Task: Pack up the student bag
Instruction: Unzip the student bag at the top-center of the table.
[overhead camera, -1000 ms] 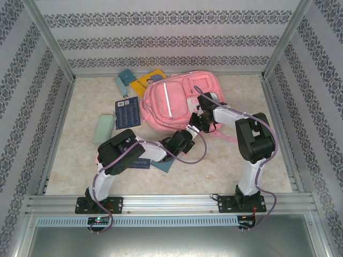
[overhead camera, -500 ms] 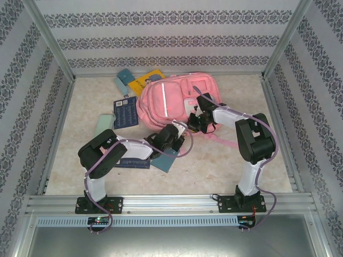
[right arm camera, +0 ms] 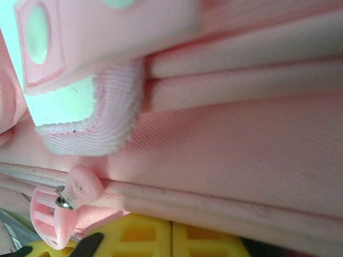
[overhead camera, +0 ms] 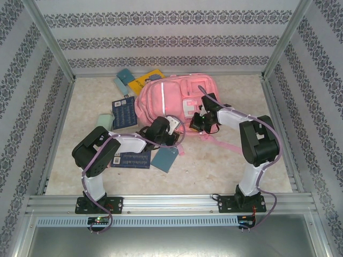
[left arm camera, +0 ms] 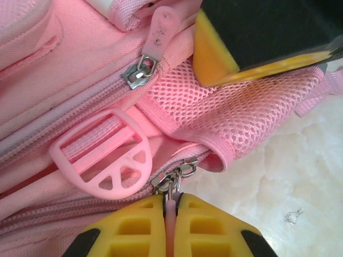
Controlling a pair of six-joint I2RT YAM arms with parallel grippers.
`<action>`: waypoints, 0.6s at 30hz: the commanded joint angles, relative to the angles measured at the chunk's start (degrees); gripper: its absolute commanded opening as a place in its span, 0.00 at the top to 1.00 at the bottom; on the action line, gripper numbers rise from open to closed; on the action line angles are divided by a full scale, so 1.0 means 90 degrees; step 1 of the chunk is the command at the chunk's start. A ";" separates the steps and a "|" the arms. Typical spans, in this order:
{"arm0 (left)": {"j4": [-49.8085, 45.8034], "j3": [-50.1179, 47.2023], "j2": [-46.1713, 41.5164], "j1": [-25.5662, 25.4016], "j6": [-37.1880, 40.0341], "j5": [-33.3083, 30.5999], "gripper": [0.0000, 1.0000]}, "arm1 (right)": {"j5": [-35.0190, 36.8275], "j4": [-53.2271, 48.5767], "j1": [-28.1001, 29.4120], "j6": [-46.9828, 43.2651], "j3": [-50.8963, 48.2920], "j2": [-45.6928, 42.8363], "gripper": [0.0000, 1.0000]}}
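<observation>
Comparing the overhead view with that of a second ago, you find the left arm drawn back toward the left wall, its elbow now closer to the table's left edge. The pink bag [overhead camera: 161,99] has been dragged slightly left with it. On the near side, the teal card [overhead camera: 164,158] and the dark booklet [overhead camera: 131,159], both partly under the arm before, now lie more exposed. The right arm has stayed almost in place.

The bag lies flat at the far middle of the table [overhead camera: 230,160], front pockets up. Your left claw [overhead camera: 171,126] sits at its near edge. In the wrist view its yellow fingers [left arm camera: 134,230] are closed on a thin pink zip tab [left arm camera: 170,214] hanging from a metal slider [left arm camera: 174,179]. Just left of the slider is a pink plastic buckle [left arm camera: 102,166], and to the right a mesh side pocket [left arm camera: 241,112]. The zip tracks in view run shut, so the bag's inside is hidden, and you cannot tell what the mesh pocket holds.

Your right claw [overhead camera: 195,122] rests against the bag's near right side. In its wrist view the pads [right arm camera: 139,235] stand close together beneath pink fabric [right arm camera: 241,134], with the tips hidden. It is nearly closed, but you cannot tell whether it is gripping anything.

Outside the bag, to its left, lie a yellow book [overhead camera: 146,81], a dark card [overhead camera: 125,112] and a pale green case [overhead camera: 104,120].
</observation>
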 commanded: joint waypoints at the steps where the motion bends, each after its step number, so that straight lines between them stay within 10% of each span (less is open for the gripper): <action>1: -0.0713 0.0182 0.0025 0.0308 -0.0066 -0.0035 1.00 | 0.0778 -0.0228 -0.0192 0.0141 -0.0300 -0.0639 0.72; 18: -0.0188 0.0985 0.0973 -0.0569 -0.0768 0.0759 1.00 | 0.0473 0.1841 -0.0138 0.2622 -0.2863 -0.2397 0.52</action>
